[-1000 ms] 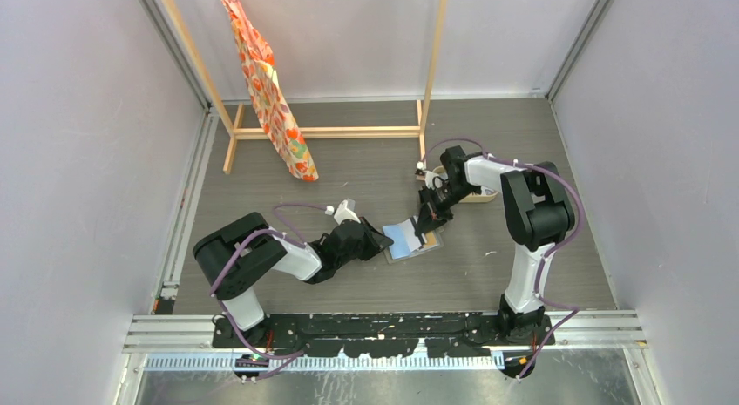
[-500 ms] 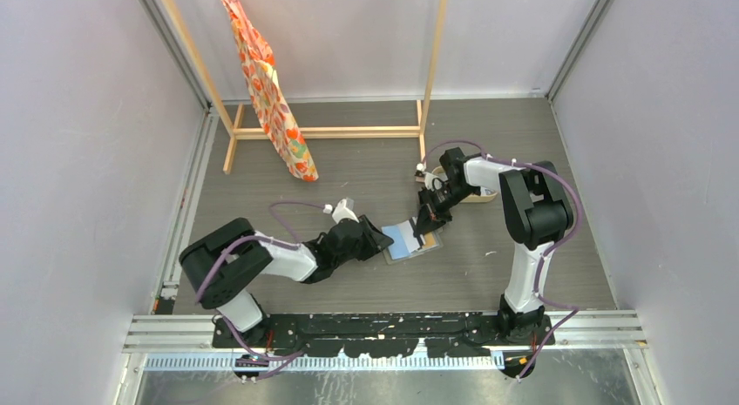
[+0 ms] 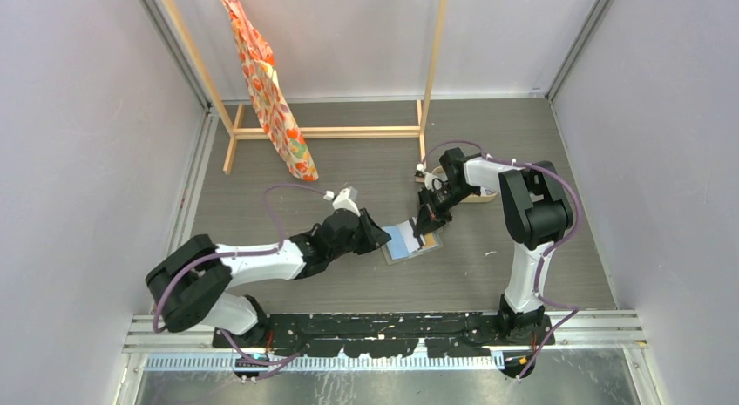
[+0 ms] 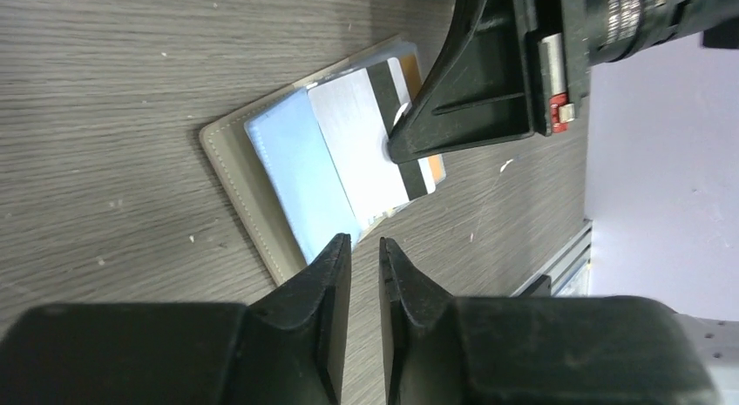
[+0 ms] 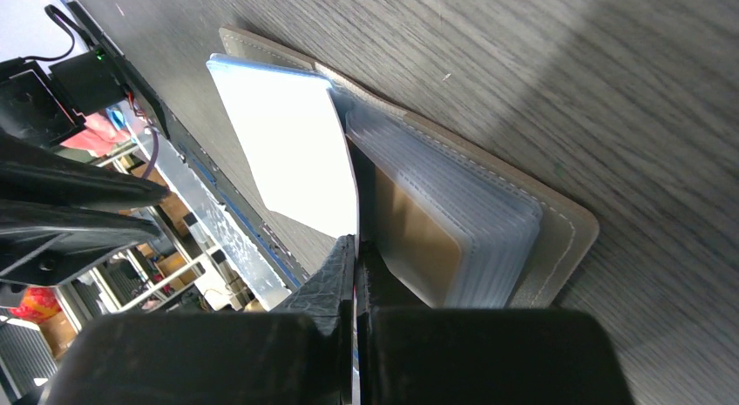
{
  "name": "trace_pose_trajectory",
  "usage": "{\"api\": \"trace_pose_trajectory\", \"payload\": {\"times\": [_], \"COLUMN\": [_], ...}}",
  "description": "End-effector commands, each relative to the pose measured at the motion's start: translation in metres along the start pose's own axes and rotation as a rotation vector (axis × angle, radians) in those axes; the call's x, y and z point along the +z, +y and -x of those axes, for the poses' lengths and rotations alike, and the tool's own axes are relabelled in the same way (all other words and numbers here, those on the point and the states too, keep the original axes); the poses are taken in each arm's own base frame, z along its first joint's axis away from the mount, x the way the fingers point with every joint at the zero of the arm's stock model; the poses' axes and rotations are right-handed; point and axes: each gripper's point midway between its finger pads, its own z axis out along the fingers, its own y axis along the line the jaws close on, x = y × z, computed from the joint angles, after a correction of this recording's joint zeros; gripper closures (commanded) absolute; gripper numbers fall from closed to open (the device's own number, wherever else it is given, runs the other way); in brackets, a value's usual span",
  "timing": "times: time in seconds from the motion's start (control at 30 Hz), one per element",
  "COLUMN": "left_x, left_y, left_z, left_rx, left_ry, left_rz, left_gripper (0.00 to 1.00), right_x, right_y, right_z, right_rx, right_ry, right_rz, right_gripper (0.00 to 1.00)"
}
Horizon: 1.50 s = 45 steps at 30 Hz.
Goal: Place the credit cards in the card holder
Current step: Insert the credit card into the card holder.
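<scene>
From above, I see the holder (image 3: 408, 241) lying open on the surface (image 3: 349, 170), between both jaws. Left wrist: my left jaws stand narrowly parted, empty, just short of its blue-silver pages. Right wrist: right jaws closed, tips at its fold.

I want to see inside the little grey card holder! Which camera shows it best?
The left wrist view: nearly the whole open card holder shows, with its blue page and a striped card. The right wrist view is very close, mostly its clear sleeves. In the top view it looks tiny.
</scene>
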Motion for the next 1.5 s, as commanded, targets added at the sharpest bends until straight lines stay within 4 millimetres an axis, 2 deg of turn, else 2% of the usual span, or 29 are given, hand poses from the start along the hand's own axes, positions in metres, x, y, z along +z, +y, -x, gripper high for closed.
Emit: {"api": "trace_pose_trajectory", "payload": {"times": [0.0,0.13,0.23,0.37,0.47,0.77,1.27,1.47], "left_x": [0.019,0.037,0.044,0.043,0.04,0.04,0.041,0.041], "left_y": [-0.008,0.002,0.018,0.038,0.044,0.046,0.045,0.044], "left_z": [-0.012,-0.023,-0.03,-0.035,-0.033,-0.033,-0.034,-0.035], "left_rx": [0.039,0.033,0.031,-0.005,-0.012,-0.011,-0.002,0.0], "left_ry": [0.07,0.112,0.136,0.125,0.115,0.109,0.11,0.114], "left_rz": [-0.021,0.022,0.096,0.163,0.195,0.202,0.183,0.179], "left_gripper": [0.82,0.86,0.89,0.94,0.95,0.99,1.0,1.0], "right_x": [0.005,0.005,0.004,0.002,-0.002,-0.012,-0.006,-0.003], "right_y": [-0.01,-0.009,-0.008,-0.006,-0.001,0.005,0.004,0.004], "right_z": [-0.002,-0.001,0.0,0.0,-0.001,-0.004,-0.013,-0.008], "right_rx": [-0.012,-0.017,-0.024,-0.036,-0.065,-0.084,-0.062,-0.057], "right_ry": [0.012,0.012,0.011,0.013,0.021,-0.002,0.044,0.046], "right_rz": [-0.046,-0.045,-0.045,-0.039,-0.03,-0.044,-0.068,-0.066], "right_gripper": [0.99,0.99,0.99,0.99,0.99,0.99,0.99,0.99]}}
